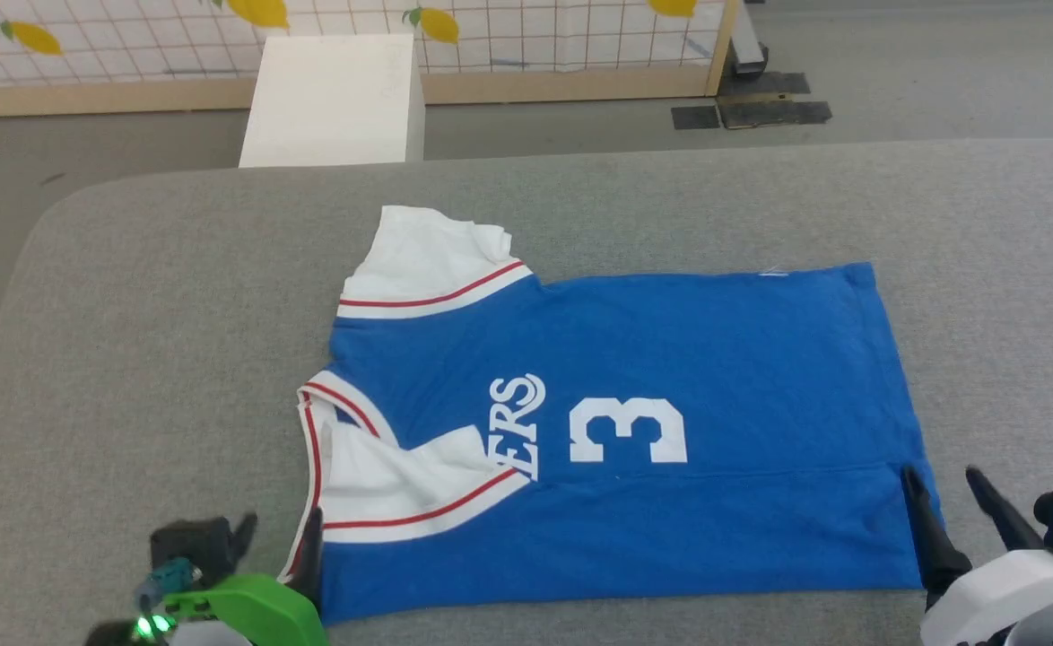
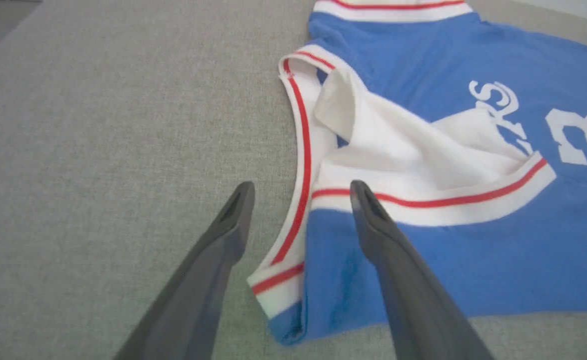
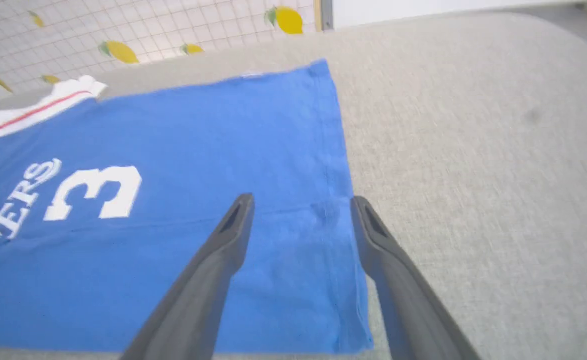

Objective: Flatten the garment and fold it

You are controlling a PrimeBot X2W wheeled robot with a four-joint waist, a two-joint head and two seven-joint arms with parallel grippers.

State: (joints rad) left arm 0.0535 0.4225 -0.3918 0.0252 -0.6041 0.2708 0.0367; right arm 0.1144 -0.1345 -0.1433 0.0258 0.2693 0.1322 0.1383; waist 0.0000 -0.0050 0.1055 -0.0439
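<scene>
Left gripper (image 1: pixel 277 545) and right gripper (image 1: pixel 942 507) hung released at the shirt's (image 1: pixel 670 359) near edge; its folded-in sleeve (image 1: pixel 401 484), seemingly bunched, could have creased under another fold.

Blue garment (image 1: pixel 715 359), red-striped white trim (image 1: pixel 432 301), grey table (image 1: pixel 132 359)

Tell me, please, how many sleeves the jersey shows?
2: the far sleeve sticks out beyond the garment's blue body; the near sleeve lies folded onto it, covering some lettering.
</scene>
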